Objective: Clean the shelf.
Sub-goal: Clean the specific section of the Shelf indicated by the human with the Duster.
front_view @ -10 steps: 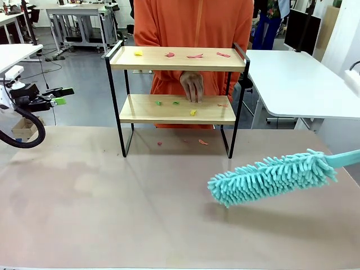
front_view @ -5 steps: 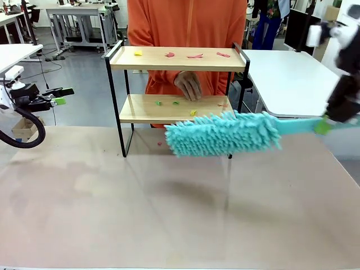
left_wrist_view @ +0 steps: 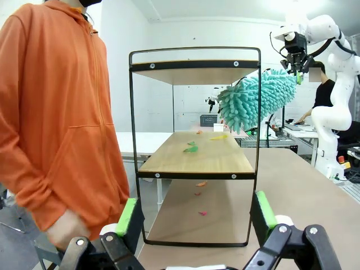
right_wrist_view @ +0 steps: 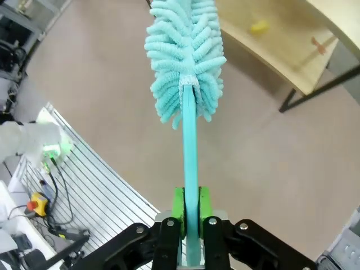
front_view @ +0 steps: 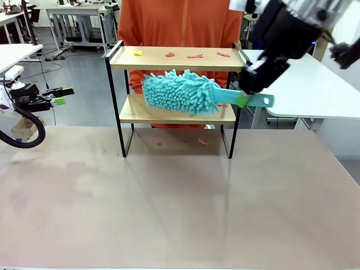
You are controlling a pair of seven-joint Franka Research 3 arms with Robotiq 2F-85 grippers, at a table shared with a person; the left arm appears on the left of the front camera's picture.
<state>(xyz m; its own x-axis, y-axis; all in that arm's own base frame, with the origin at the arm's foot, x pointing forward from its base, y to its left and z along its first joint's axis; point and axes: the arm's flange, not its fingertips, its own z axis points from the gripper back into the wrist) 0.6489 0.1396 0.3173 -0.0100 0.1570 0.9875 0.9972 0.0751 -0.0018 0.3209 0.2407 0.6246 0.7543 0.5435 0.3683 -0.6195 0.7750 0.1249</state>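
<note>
The shelf (front_view: 174, 59) stands at the back middle of the table, with light wooden boards in a black frame. Small yellow and pink scraps (front_view: 195, 55) lie on its top board. More scraps (left_wrist_view: 191, 149) lie on the lower board (right_wrist_view: 281, 50). My right gripper (front_view: 243, 100) is shut on the handle of a teal fluffy duster (front_view: 180, 91). The duster's head hangs level in front of the gap between the two boards. From the wrist, the duster (right_wrist_view: 185, 62) points away from my right gripper (right_wrist_view: 190, 211). My left gripper (front_view: 56, 97) is open off the table's left edge and faces the shelf's end (left_wrist_view: 194, 169).
A person in an orange hoodie (front_view: 180, 22) stands right behind the shelf. A few scraps (front_view: 203, 142) lie on the table under the shelf. A white table (front_view: 304, 84) stands at the right. The brown tabletop (front_view: 180, 197) in front is wide and bare.
My right arm has swung the duster up and to the left, from low over the table's right side to the shelf's front. The person's hand has left the lower board.
</note>
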